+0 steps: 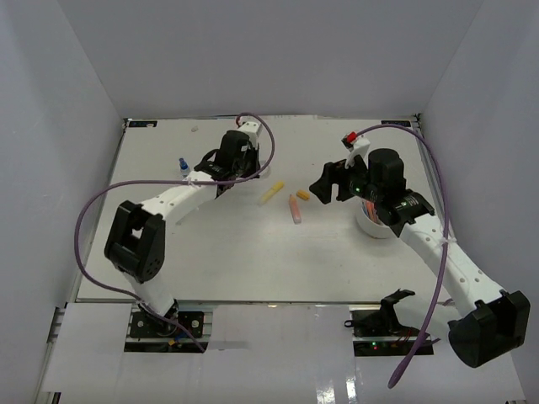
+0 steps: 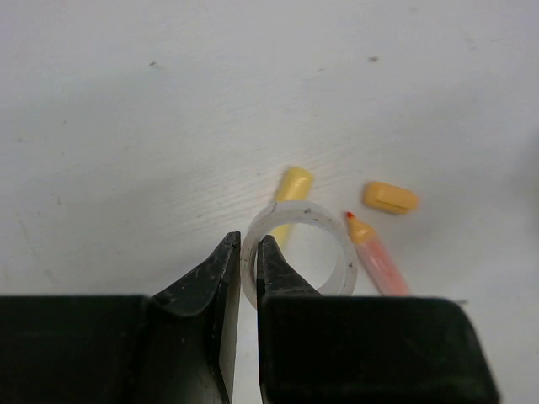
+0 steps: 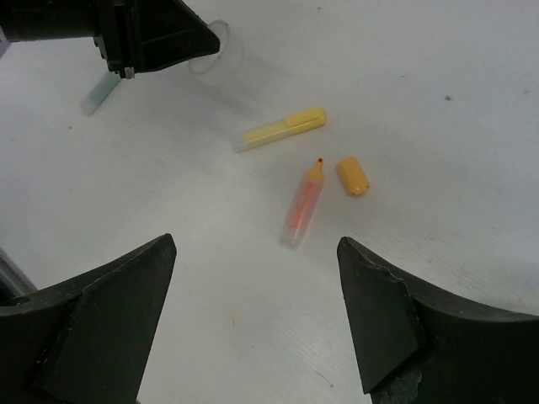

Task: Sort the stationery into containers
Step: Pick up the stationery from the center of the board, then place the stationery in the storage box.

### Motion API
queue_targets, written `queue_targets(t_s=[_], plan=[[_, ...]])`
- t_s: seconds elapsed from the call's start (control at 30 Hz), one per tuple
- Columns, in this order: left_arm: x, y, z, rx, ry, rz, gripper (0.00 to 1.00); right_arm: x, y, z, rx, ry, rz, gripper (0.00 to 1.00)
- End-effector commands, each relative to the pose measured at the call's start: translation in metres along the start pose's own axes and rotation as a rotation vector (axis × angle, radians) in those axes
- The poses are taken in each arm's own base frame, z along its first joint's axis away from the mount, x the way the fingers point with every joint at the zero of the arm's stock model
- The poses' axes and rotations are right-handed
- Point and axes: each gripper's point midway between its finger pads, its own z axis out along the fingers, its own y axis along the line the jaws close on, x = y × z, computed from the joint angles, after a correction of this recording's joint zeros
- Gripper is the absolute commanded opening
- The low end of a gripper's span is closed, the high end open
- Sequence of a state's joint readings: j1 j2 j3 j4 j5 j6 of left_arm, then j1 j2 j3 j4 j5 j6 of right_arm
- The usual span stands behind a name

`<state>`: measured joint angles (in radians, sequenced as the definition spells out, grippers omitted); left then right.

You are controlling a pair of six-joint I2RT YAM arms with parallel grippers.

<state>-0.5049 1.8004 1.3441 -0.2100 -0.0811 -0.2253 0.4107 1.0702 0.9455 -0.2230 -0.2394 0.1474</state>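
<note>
My left gripper (image 2: 249,248) is shut on the near wall of the clear tape ring (image 2: 345,252), one finger inside the ring and one outside. From above, that gripper (image 1: 251,174) sits at the table's back middle. Just beyond the ring lie a yellow marker (image 2: 290,189), an uncapped orange marker (image 2: 379,261) and its loose yellow-orange cap (image 2: 390,198). My right gripper (image 3: 257,252) hangs open and holds nothing, above the table short of the orange marker (image 3: 301,206). The white tub (image 1: 375,225) shows partly under the right arm.
A small blue-capped bottle (image 1: 183,166) stands left of the left arm. A pale green pen (image 3: 99,91) lies behind the left gripper's body (image 3: 152,34). White walls close in the table on three sides. A purple cable (image 1: 93,210) loops off each arm.
</note>
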Motion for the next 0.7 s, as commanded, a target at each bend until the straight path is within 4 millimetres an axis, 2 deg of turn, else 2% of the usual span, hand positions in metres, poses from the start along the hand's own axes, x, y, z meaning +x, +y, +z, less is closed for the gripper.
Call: queue_targets(t_s=[0.0,0.03,0.07,0.1,0.13,0.17,0.2,0.23,0.3,0.37,0.4,0.5,0.67], plan=[[-0.055,-0.043,-0.055,0.165,-0.244,0.083,0.00,-0.027,0.036,0.003,-0.121,-0.025,0.028,0.83],[-0.041,-0.043,-0.059,0.172,-0.232,0.105,0.00,-0.030,0.041,0.005,-0.138,-0.024,0.033,0.83],[-0.054,-0.047,-0.079,0.189,-0.300,0.141,0.00,-0.036,0.051,0.009,-0.160,-0.021,0.045,0.83],[-0.059,-0.060,-0.089,0.244,-0.344,0.166,0.00,-0.036,0.057,0.011,-0.179,-0.009,0.052,0.82],[-0.046,-0.059,-0.092,0.252,-0.339,0.189,0.00,-0.039,0.062,0.013,-0.194,-0.002,0.057,0.82],[-0.058,-0.066,-0.110,0.276,-0.410,0.225,0.00,-0.043,0.070,0.019,-0.215,0.012,0.065,0.82],[-0.058,-0.068,-0.116,0.286,-0.432,0.242,0.00,-0.042,0.075,0.020,-0.223,0.027,0.072,0.82],[-0.047,-0.068,-0.117,0.294,-0.426,0.252,0.00,-0.043,0.083,0.022,-0.240,0.031,0.072,0.82],[-0.053,-0.073,-0.132,0.309,-0.492,0.321,0.00,-0.049,0.091,0.026,-0.256,0.026,0.085,0.81],[-0.044,-0.075,-0.136,0.323,-0.501,0.351,0.00,-0.049,0.097,0.030,-0.270,0.036,0.089,0.81],[-0.049,-0.078,-0.146,0.334,-0.542,0.371,0.00,-0.053,0.101,0.030,-0.276,0.030,0.091,0.81],[-0.046,-0.082,-0.156,0.354,-0.583,0.394,0.00,-0.055,0.109,0.035,-0.292,0.044,0.093,0.80],[-0.042,-0.089,-0.165,0.391,-0.609,0.435,0.00,-0.050,0.119,0.046,-0.303,0.081,0.091,0.78]])
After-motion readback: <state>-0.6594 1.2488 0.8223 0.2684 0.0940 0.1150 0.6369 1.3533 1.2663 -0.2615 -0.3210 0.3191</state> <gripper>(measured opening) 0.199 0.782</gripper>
